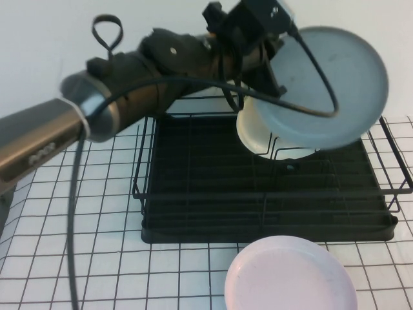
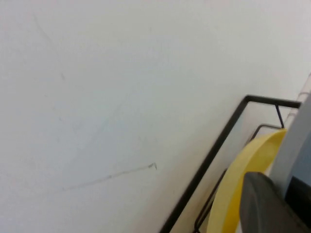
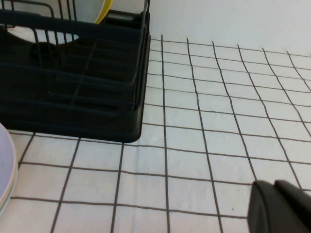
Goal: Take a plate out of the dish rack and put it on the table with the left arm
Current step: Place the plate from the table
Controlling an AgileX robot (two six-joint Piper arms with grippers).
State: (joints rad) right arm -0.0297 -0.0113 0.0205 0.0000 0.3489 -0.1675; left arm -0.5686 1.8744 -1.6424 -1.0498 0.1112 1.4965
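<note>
Lifting clear of the dish rack [image 1: 193,194], the plate [image 1: 329,84] hung above the rack's far right part, face tilted toward the camera, its left rim pinched in the left gripper [image 1: 271,61], whose jaws were closed tight on it. Judgement: the step in hand was the carry-out; doing it well would mean raising the plate until its lower rim cleared the upright loops and the cream-white plate [image 1: 258,132] standing just behind and below it, then swinging it to bare table [image 1: 77,213] before lowering flat. Grip was at one edge only, so a slow, level motion seemed wise to avoid the disc pivoting in the jaws. Plate was round, pale grey-blue, smooth and glazed-looking, with a raised rim. Rack was black wire over a black tray base, rectangular. Table was white with a thin black grid. A pale pink plate [image 1: 290,278] lay flat at the near edge, just in front of the rack. The right gripper [image 3: 279,208] sat low over the table, to the right of the rack; its jaws were shut, holding nothing.
</note>
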